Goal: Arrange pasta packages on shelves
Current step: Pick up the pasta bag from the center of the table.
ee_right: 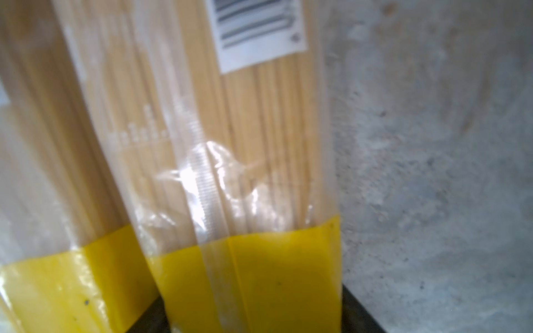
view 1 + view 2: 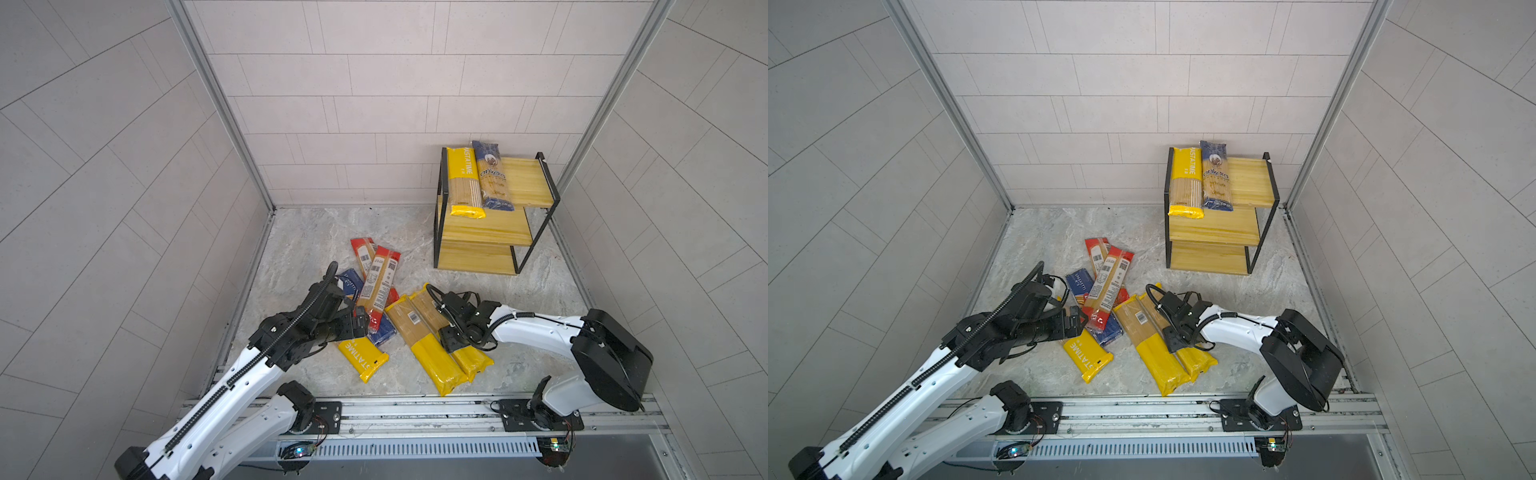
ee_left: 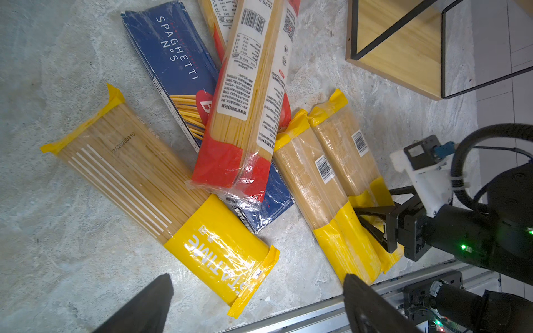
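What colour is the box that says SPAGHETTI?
The spaghetti box is dark blue; left wrist view shows it best.

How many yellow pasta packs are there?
4 yellow packs: one on the top shelf beside a blue pack, one on the floor by the left gripper, two side by side at the right gripper. More may hide under the pile.

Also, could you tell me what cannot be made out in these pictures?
right gripper: its wrist covers the jaws in both top views; the right wrist view's edge cuts the fingers; grip on the yellow spaghetti pack unclear.
barcode label: blurred, right wrist view.
blue spaghetti box: red-ended pack covers its middle, left wrist view.
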